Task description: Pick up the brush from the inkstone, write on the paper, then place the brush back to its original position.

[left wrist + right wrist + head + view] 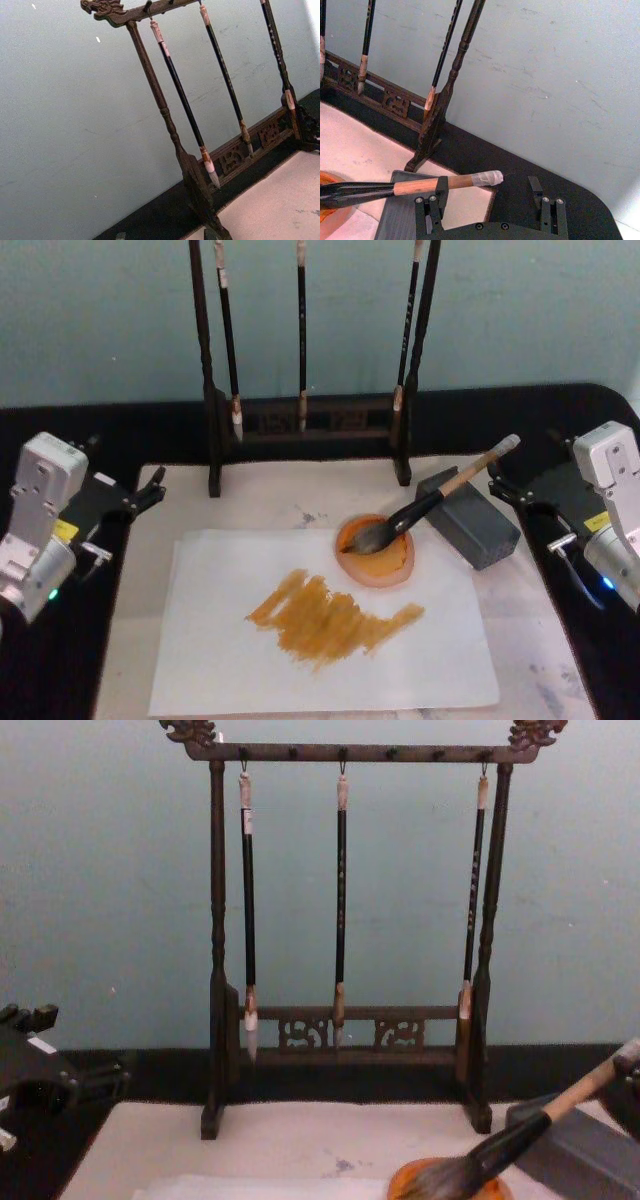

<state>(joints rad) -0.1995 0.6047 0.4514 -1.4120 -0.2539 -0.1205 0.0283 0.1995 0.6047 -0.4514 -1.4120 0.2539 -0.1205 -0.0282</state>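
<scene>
Head view: the brush (440,495) rests with its bristles in the orange dish (400,575) and its handle on the grey block (480,530). The left gripper (150,490) sits left of the paper (300,670), jaws released.
Right wrist view: the right gripper (487,205) has its jaws spread, and the brush's taped end shows between them.

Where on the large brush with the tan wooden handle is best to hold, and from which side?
Grip the large tan-handled brush on the bare wood between black ferrule and taped end. Its bristles lie in the orange dish and the handle slants up over the grey block toward the robot's right, so the open right gripper would probably best come from that side, fingers across it.
</scene>
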